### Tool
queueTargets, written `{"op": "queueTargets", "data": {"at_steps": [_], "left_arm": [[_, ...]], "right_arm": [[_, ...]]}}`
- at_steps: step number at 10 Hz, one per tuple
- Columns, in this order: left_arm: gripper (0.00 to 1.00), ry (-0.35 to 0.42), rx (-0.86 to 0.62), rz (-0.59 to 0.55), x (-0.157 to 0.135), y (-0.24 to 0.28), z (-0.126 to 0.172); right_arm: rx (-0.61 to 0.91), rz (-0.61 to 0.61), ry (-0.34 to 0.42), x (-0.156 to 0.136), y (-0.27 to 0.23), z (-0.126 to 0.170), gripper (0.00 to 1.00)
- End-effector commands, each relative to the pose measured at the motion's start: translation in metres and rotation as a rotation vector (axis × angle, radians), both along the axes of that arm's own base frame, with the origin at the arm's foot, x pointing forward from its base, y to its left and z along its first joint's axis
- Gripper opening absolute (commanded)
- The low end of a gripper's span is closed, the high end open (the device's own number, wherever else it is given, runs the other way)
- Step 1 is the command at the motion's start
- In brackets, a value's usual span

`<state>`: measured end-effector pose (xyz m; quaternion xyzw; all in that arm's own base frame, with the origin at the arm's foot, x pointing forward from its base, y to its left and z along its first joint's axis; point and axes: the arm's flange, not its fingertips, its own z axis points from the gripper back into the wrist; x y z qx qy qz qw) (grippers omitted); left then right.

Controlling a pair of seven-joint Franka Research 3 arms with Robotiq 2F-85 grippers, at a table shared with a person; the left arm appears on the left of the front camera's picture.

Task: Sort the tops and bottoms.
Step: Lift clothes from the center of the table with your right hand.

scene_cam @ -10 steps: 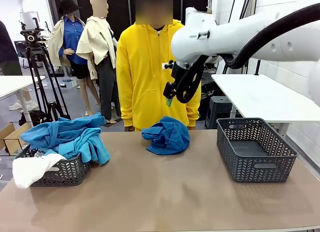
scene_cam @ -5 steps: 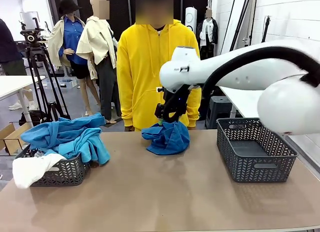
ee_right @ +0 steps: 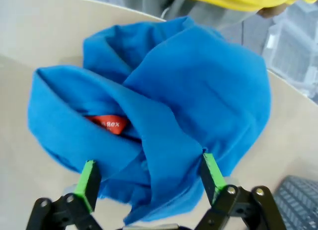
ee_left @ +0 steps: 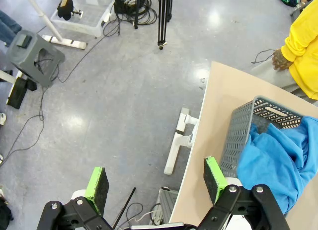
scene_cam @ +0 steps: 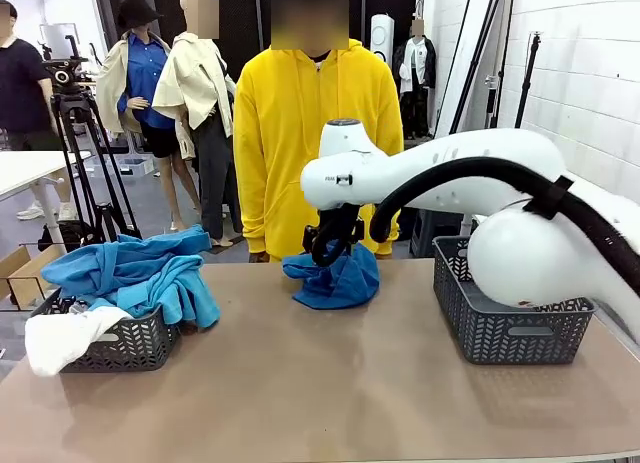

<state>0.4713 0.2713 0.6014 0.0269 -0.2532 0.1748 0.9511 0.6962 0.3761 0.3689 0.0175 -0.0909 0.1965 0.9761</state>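
Blue garment [ee_right: 164, 115] crumpled at frame centre, red label [ee_right: 110, 124] showing; right gripper [ee_right: 149, 180] jaws spread, straddling it. Left gripper [ee_left: 156, 183] jaws spread, empty.

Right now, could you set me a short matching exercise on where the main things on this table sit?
Things:
1. blue garment
2. empty basket
3. full basket
4. right gripper

Places or states:
A. at the robot's right side of the table
B. open, fingers either side of blue cloth
C. bunched at the table's far middle
D. at the robot's left, heaped with blue and white cloth

Pairs: 1-C, 2-A, 3-D, 4-B
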Motion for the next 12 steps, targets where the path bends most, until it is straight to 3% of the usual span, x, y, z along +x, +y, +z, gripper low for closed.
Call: {"op": "queueTargets", "data": {"at_steps": [1,5,6,10,11,12], "left_arm": [[1.0,0.003,0.008,-0.001,-0.001,0.0,0.001],[1.0,0.003,0.008,-0.001,-0.001,0.0,0.001],[1.0,0.003,0.008,-0.001,-0.001,0.0,0.001],[1.0,0.003,0.008,-0.001,-0.001,0.0,0.001],[1.0,0.003,0.008,-0.001,-0.001,0.0,0.001],[1.0,0.003,0.008,-0.001,-0.001,0.0,0.001]], "right_arm": [[-0.007,-0.066,-0.038,0.022,0.011,-0.012,1.0],[-0.028,-0.095,0.061,0.027,0.016,-0.047,1.0],[-0.034,-0.098,0.059,0.027,0.017,-0.047,0.87],[-0.039,-0.1,0.05,0.019,0.017,-0.04,0.13],[-0.042,-0.099,0.051,0.017,0.016,-0.039,0.0],[-0.05,-0.102,0.052,0.017,0.016,-0.037,0.0]]}}
